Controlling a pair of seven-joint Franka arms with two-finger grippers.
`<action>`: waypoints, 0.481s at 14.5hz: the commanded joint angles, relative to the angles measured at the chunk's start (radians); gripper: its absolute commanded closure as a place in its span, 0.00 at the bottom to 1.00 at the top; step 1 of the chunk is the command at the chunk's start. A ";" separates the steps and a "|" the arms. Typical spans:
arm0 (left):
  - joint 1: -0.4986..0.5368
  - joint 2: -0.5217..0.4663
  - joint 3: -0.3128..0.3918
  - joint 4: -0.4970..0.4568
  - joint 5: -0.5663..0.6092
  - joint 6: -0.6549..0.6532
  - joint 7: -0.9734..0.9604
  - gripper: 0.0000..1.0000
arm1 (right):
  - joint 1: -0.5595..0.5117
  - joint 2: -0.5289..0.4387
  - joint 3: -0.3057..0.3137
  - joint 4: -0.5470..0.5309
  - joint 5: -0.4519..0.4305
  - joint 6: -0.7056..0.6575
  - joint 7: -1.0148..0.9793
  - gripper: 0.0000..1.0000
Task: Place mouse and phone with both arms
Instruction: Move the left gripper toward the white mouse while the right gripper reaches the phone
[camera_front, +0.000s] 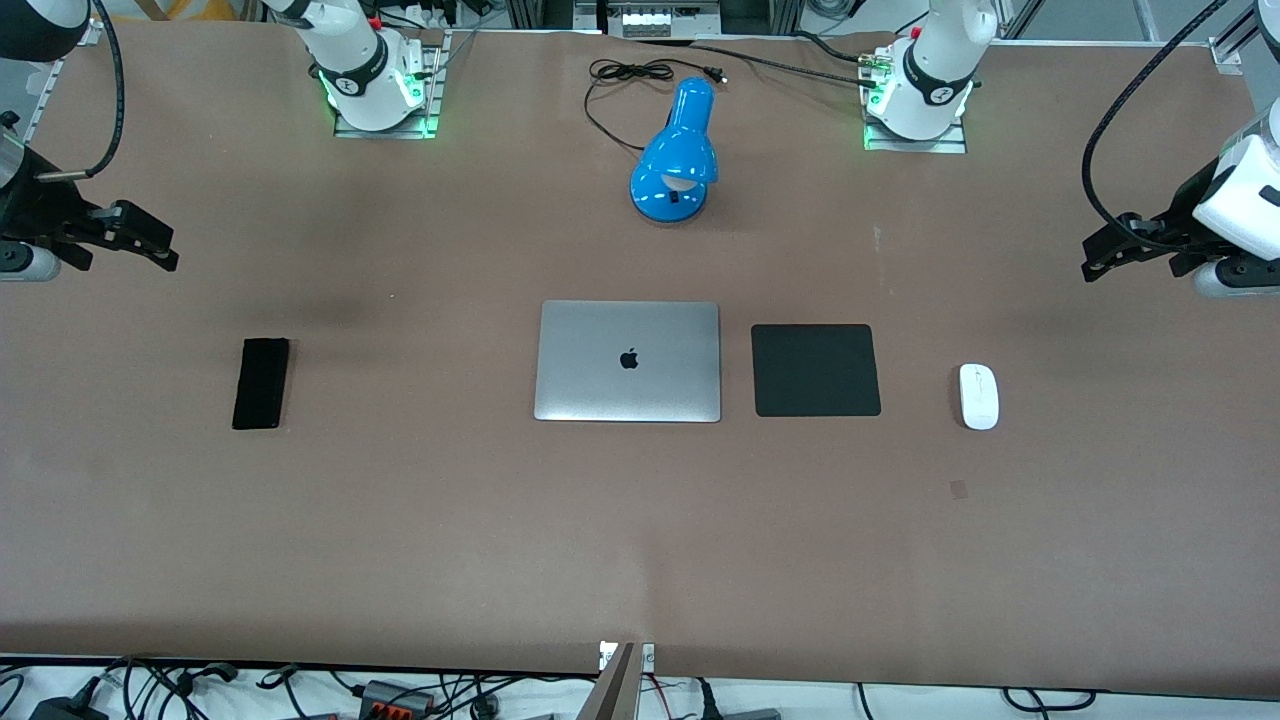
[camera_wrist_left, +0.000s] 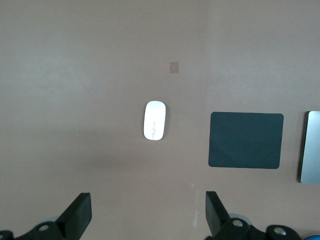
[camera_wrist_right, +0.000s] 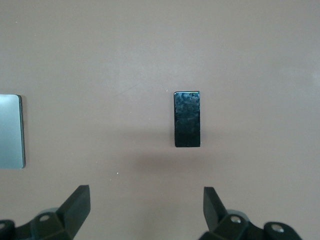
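- A closed silver laptop (camera_front: 628, 361) lies flat at the middle of the brown worktop (camera_front: 500, 520), with a square black mouse pad (camera_front: 816, 370) just beside it toward the left arm's end, apart from it by a narrow strip of worktop.
- A blue desk lamp (camera_front: 677, 155) stands farther from the front camera than the laptop, its black cord (camera_front: 625, 85) looped on the worktop between the two arm bases.
- A small tan patch (camera_front: 958, 489) marks the worktop a little nearer to the front camera than the mouse.
- Counted: one mouse, one phone, one laptop, one mouse pad, one lamp, two arms.
- The white mouse (camera_front: 979, 396) lies on the bare worktop near the mouse pad, toward the left arm's end, not touching it.
- The black phone (camera_front: 261, 383) lies flat on the worktop well apart from the laptop, toward the right arm's end.
- The left gripper (camera_front: 1100, 262) hangs in the air over the worktop's left-arm end, its fingers (camera_wrist_left: 216, 210) spread wide and holding nothing; the mouse lies apart from it, with bare worktop between.
- The right gripper (camera_front: 150, 240) hangs over the worktop's right-arm end, fingers (camera_wrist_right: 212, 205) spread wide and empty; the phone lies apart from it, nothing around it.
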 joint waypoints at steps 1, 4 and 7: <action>0.000 0.015 -0.004 0.024 0.018 -0.045 -0.008 0.00 | -0.003 -0.007 0.005 0.002 0.016 -0.013 -0.002 0.00; -0.006 0.086 -0.002 0.024 0.016 -0.079 -0.006 0.00 | -0.005 0.027 0.005 0.003 0.010 -0.016 -0.019 0.00; -0.011 0.206 -0.002 0.031 0.017 -0.074 -0.006 0.00 | -0.005 0.084 0.003 0.003 0.002 0.013 -0.003 0.00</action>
